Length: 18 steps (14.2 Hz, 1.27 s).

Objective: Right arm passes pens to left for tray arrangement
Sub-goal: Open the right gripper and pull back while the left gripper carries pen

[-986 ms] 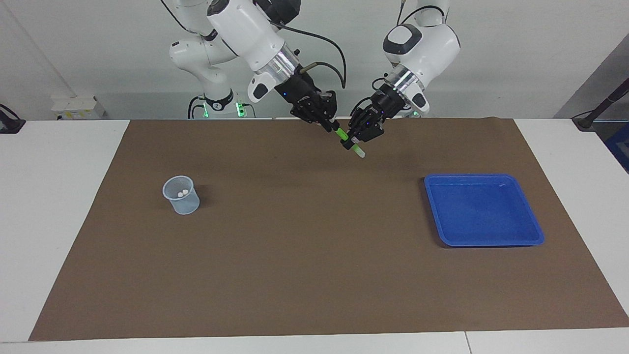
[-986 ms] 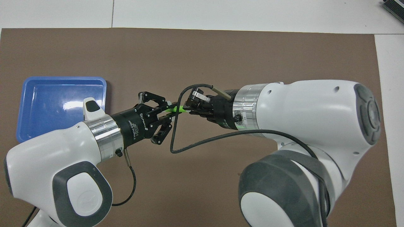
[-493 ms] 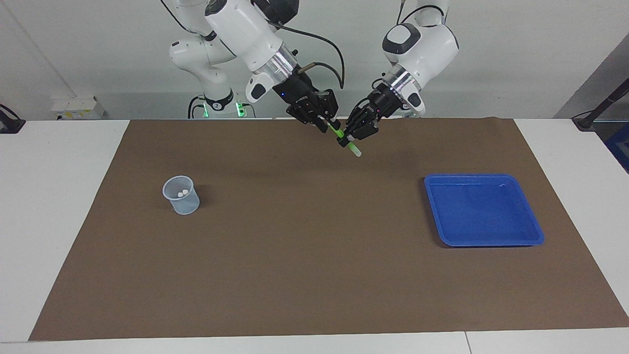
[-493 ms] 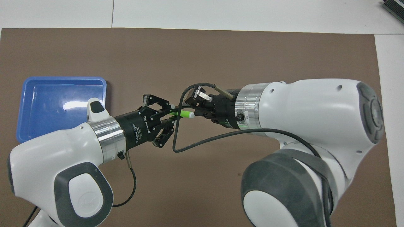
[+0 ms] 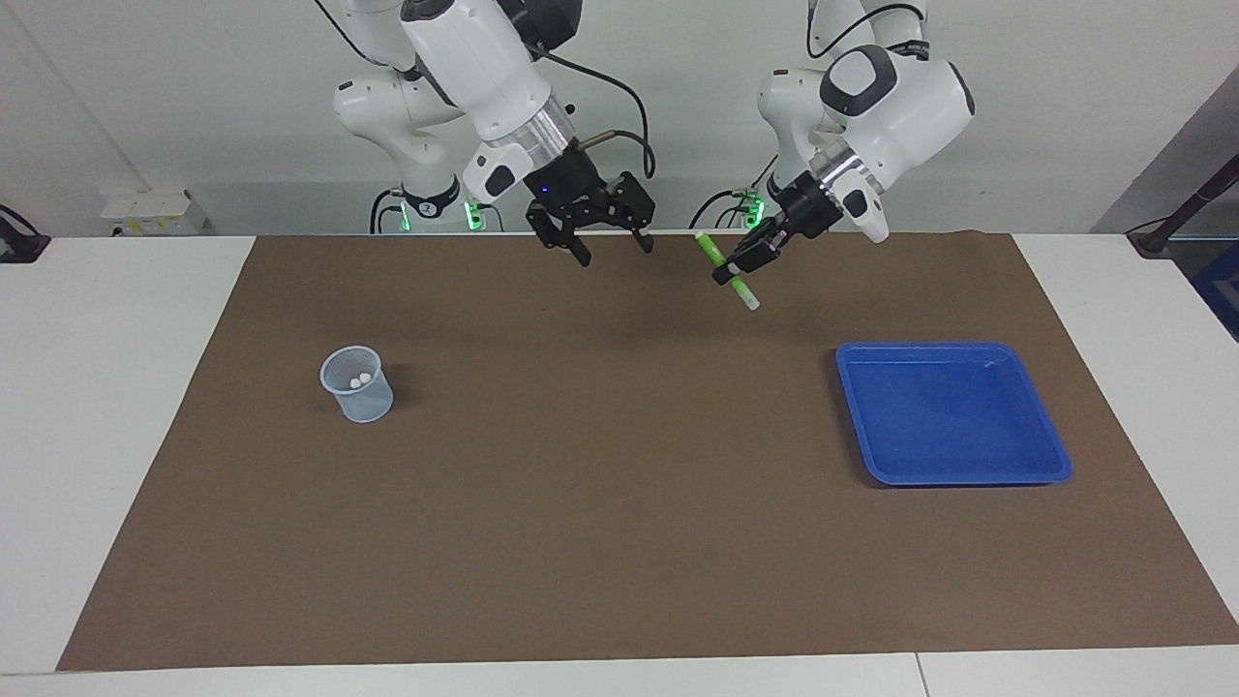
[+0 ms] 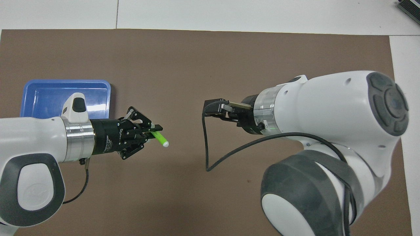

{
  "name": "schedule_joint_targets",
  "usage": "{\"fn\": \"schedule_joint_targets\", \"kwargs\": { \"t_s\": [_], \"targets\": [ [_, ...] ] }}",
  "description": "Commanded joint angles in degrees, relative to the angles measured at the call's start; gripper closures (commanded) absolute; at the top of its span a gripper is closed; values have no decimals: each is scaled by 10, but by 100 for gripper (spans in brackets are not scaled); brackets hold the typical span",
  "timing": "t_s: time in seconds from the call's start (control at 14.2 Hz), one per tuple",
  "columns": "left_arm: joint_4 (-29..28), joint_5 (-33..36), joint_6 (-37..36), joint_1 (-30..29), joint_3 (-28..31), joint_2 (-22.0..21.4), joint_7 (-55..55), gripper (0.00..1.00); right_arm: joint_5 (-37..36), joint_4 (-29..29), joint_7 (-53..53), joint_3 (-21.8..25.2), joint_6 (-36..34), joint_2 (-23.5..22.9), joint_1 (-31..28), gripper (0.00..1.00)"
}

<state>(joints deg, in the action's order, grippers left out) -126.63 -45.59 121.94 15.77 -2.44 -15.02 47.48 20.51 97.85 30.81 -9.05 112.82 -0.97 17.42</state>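
My left gripper (image 5: 740, 267) (image 6: 153, 131) is shut on the green pen (image 5: 713, 254) (image 6: 160, 140), which hangs tilted over the brown mat with its whitish end pointing down. My right gripper (image 5: 613, 249) (image 6: 212, 108) is open with nothing between its fingers over the mat's middle. The blue tray (image 5: 953, 416) (image 6: 49, 95) lies bare at the left arm's end of the table. Two whitish pen ends (image 5: 358, 380) show inside a pale plastic cup (image 5: 357, 397) at the right arm's end.
A brown mat (image 5: 619, 503) covers most of the white table. A black cable (image 6: 205, 144) loops down from my right wrist over the mat.
My right gripper has opened, let go of the green pen and drawn back. My left gripper has carried the pen away toward the tray's end.
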Motion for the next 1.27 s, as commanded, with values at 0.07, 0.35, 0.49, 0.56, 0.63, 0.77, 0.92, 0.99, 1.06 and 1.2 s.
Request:
{"fn": "schedule_joint_targets", "kwargs": {
  "t_s": [0.07,0.35,0.49,0.56,0.63,0.77,0.92,0.99,1.06,1.2],
  "targets": [
    [16,129,-120,-61,-1,-10,-145,100,-106,-4,-181,-2,-113,18,-50,0],
    [25,233,-182,-124,0,-5,-307,100,-114,-19,-306,-2,-166,23,-122,0],
    [25,303,-178,-130,-1,8,-362,100,-112,-19,-312,-3,-166,23,-124,0],
    [25,324,-174,-131,0,20,-387,100,-109,-20,-312,-4,-165,23,-124,0],
    [25,350,-168,-143,0,30,-417,100,-108,-23,-312,-4,-166,23,-123,0],
    [26,381,-153,-164,0,52,-459,100,-108,-27,-312,-7,-167,24,-119,0],
    [26,407,-115,-173,0,86,-480,100,-109,-28,-312,-7,-167,24,-118,0],
    [26,418,-93,-174,0,103,-482,100,-112,-32,-313,-7,-168,24,-118,0],
    [26,424,-71,-174,0,118,-482,100,-115,-36,-312,-6,-174,23,-118,0],
    [26,427,-44,-175,0,138,-482,100,-127,-45,-314,-5,-177,22,-122,0]
  ]
}}
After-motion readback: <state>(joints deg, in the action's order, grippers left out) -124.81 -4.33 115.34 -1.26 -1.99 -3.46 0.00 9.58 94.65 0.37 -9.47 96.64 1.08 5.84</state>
